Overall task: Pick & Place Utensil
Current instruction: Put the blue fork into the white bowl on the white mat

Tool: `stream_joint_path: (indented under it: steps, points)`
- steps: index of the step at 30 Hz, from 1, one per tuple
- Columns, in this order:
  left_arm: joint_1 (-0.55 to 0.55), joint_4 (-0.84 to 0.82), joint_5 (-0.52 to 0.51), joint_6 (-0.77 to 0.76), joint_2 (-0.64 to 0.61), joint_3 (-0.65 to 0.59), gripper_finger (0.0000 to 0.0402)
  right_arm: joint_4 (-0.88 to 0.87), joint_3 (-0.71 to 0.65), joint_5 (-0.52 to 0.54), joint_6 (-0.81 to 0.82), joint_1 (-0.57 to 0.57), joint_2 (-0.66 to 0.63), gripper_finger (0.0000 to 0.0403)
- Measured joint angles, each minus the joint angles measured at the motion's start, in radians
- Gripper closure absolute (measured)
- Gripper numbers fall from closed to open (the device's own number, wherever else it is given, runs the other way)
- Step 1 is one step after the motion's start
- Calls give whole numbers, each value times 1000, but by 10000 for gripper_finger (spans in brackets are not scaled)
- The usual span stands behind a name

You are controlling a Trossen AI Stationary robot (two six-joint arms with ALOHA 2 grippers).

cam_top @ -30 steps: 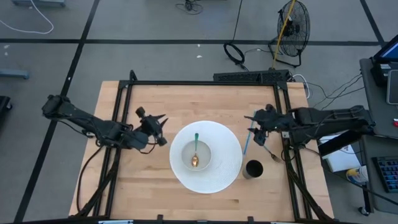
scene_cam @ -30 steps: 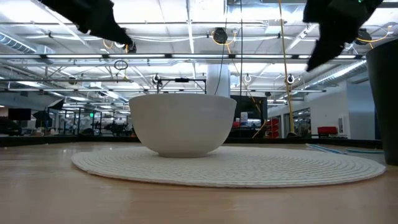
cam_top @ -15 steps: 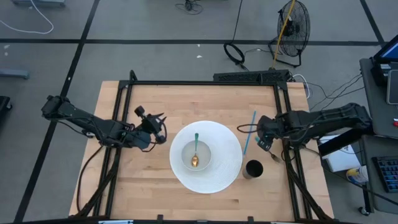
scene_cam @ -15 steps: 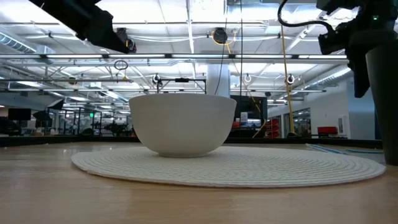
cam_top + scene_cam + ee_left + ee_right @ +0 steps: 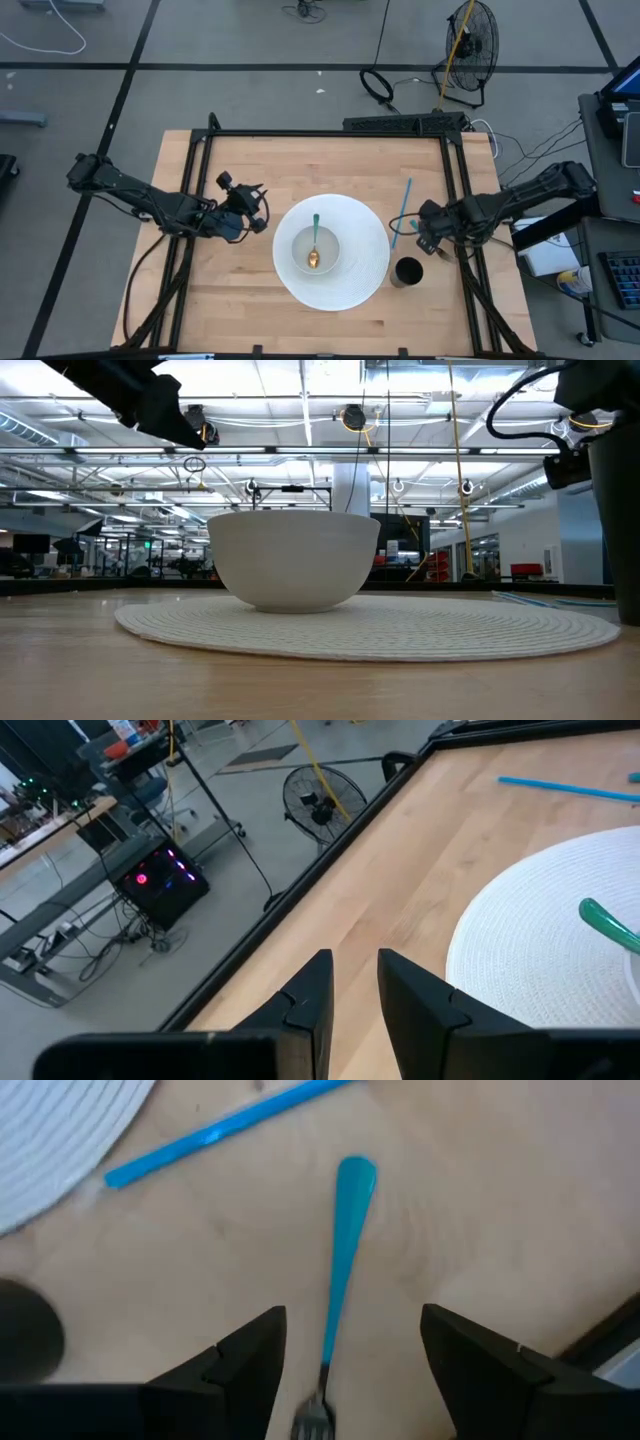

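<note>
two grippers are seen over a wooden table (image 5: 300,160), one at each side of a round white woven mat (image 5: 365,250). the right gripper (image 5: 424,228) is positioned near the right edge of the mat, just above a dark cup (image 5: 407,271) as seen from overhead. its jaws are spread wide and hold nothing. in the right wrist view, a fork with a blue handle (image 5: 338,1270) is seen lying flat on the table between the two dark fingers (image 5: 245,1355), lengthwise along the gap, with its metal tines nearest the wrist and its rounded handle end pointing away; no contact between fork and fingers is visible. a blue straw (image 5: 225,1125) lies on the wood just beyond the fork's handle end, crosswise to it, with one end close to the mat edge. a white bowl (image 5: 314,250) stands at the centre of the mat, and a spoon with a green handle (image 5: 314,240) rests inside it. the left gripper (image 5: 258,210) is held left of the mat, apart from it; its jaws stand narrowly parted with nothing between them, as shown in the left wrist view, where the fingers (image 5: 305,1000) point over bare wood near the mat. in the low view the bowl (image 5: 293,558) is seen upright on the mat, both arms above it.
</note>
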Motion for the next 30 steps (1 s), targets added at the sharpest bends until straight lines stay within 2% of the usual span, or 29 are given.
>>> stream_joint_path:
  steps: [3, 8, 15, 21, 30]
  points:
    - [0, 11, 0, -2, 0, 0, 314, 24, -1, 16, 54, 9, 8, 186]
    - [0, 22, -1, -2, 0, 0, 314, 32, -1, -35, 64, 9, 36, 195]
    - [0, 22, -1, -1, 0, 0, 314, 78, -1, -100, -16, 9, 119, 200]
    - [0, 24, -1, -1, 0, 0, 314, 86, -1, -84, -145, 3, 201, 200]
    - [0, 25, 16, -36, 0, 0, 314, 80, -2, -98, -207, -2, 272, 200]
